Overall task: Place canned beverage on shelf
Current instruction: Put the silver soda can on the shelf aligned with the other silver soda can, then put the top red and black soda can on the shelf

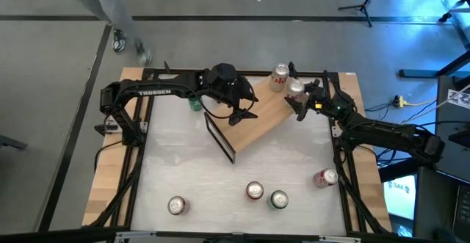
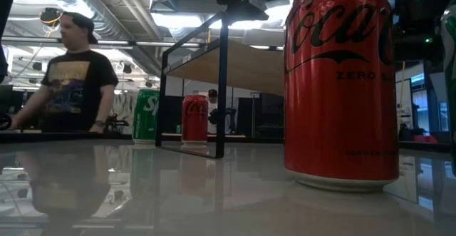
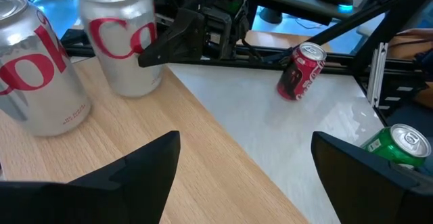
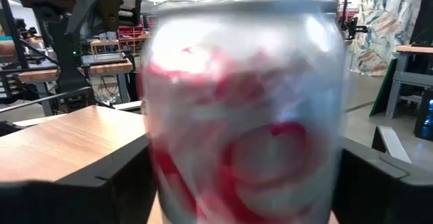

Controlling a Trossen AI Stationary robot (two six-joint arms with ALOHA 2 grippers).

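Here, silver can [image 4: 243, 116] between right gripper [image 1: 299, 103] fingers — on shelf [image 1: 253, 122]

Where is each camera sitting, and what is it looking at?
High view: above the table, looking straight down on the shelf, both arms showing.
Low view: at tabletop height, facing a red can and the room; no hands seen clearly.
Left wrist view: on the left arm, over its open hand toward two silver cans.
Right wrist view: on the right arm, its hand around a silver can.
All four views show the shelf.
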